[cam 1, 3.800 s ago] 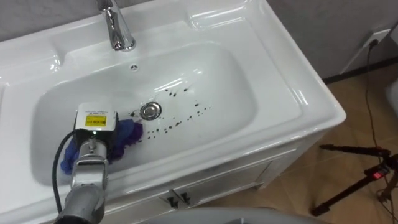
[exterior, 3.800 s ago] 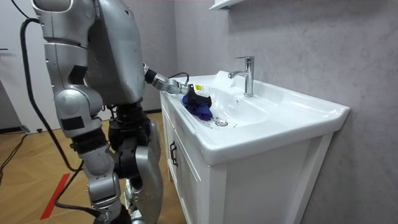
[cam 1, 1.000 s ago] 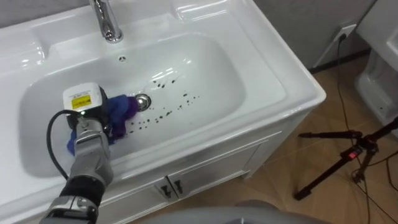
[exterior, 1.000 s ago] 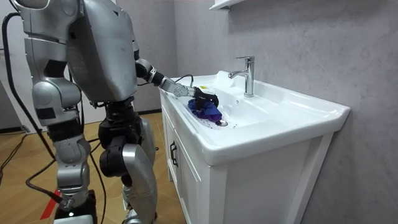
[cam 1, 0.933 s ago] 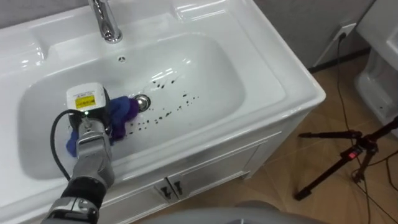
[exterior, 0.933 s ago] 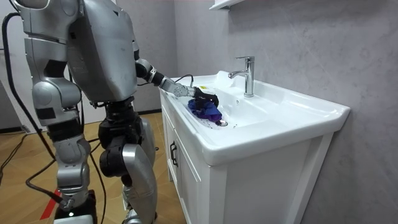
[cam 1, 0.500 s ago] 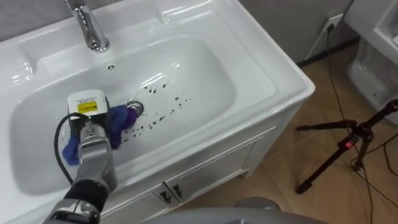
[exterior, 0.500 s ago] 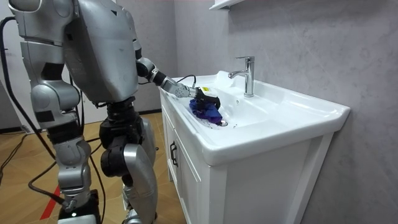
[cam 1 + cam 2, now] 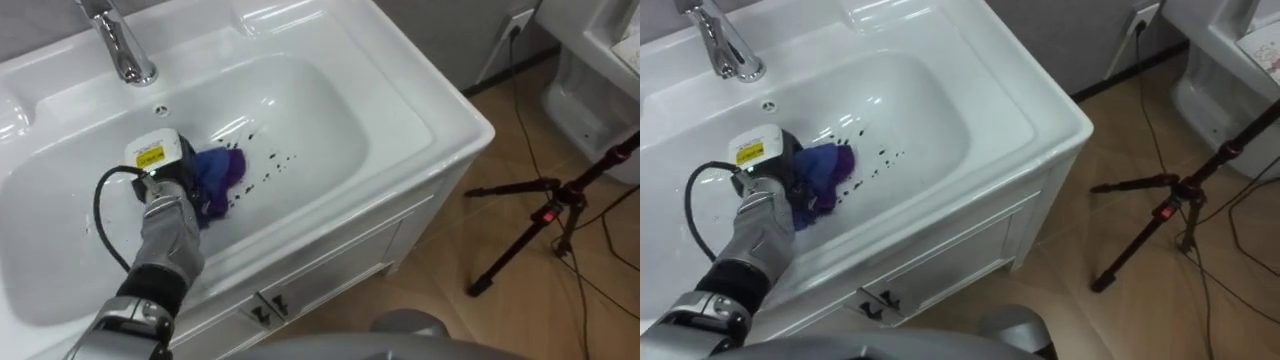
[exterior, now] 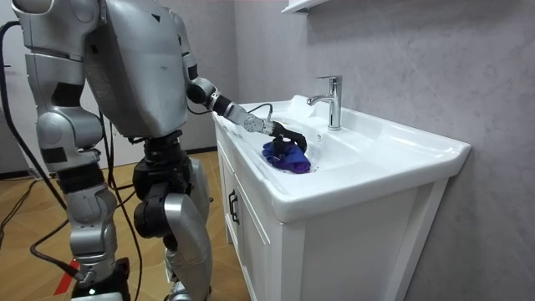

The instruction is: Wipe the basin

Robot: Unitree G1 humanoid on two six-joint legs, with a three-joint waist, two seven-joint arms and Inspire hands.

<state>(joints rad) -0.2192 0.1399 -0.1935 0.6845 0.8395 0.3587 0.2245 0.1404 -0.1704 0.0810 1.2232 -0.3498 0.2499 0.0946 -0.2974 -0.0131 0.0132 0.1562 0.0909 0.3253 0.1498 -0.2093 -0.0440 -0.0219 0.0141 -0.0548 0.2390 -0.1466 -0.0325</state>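
Cloth [image 9: 218, 175] sat under left hand [image 9: 165, 172], in front of faucet [image 9: 120, 45]; couldn't tell whether hand clasped it. Dark specks [image 9: 272, 162] lay front-right of faucet. Best pressed flat and swept slowly through them.

The basin [image 9: 400, 110] is glossy white, its bowl peppered with small dark specks [image 9: 280, 160] beside a bunched cloth [image 9: 215, 178] of deep blue shading into purple. The faucet [image 9: 120, 48] is mirror-bright chrome. The left hand [image 10: 290, 134] is black, on a silver-grey arm. The cabinet [image 9: 330, 250] below is white — the floor [image 9: 480, 330] warm brown wood-grain planks, the wall [image 10: 401, 58] mottled grey. A black tripod [image 9: 545, 215] carries one red spot.
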